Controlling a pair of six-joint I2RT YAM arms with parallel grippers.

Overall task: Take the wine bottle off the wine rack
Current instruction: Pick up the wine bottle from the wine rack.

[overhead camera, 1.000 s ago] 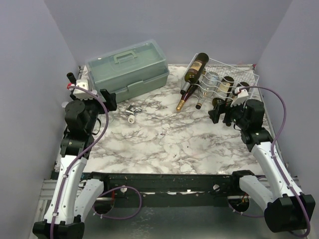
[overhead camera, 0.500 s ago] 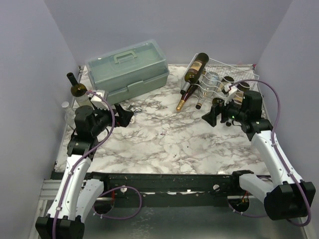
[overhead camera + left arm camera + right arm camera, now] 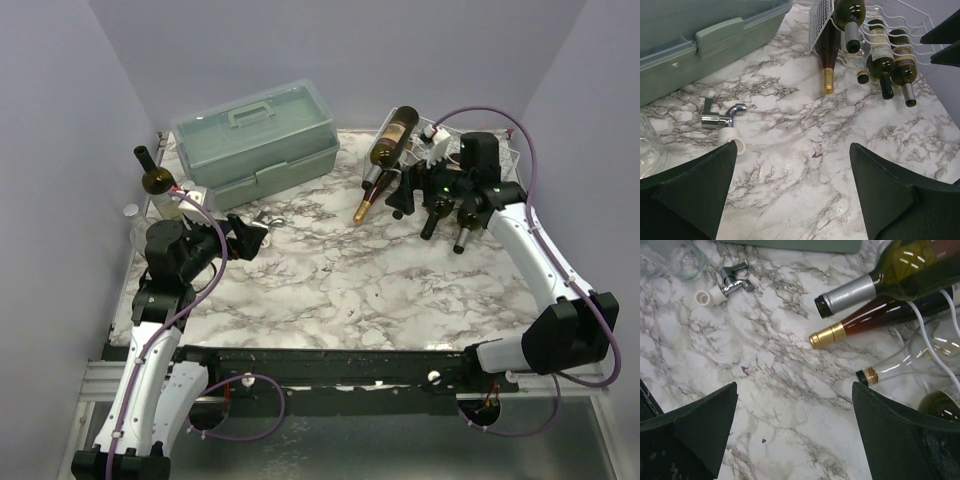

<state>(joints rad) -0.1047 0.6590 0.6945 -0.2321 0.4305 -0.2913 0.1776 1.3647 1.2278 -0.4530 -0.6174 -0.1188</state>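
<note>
Released, the right pincer (image 3: 403, 196) has swung to the wine rack (image 3: 821, 22); left pincer (image 3: 252, 238) released.

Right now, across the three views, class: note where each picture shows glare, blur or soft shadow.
Top view: even, soft light, sharp, only faint shadow beside the toolbox. Left wrist view: the left fingers are dark and soft-edged; the metal fitting glints. Right wrist view: bright streaks of glare on the green bottle; the right fingers look blurred.

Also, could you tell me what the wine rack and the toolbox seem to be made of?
The wine rack looks like thin white-coated metal wire: an open, see-through grid. The toolbox looks like translucent grey-green plastic, with a moulded handle and latch.
</note>
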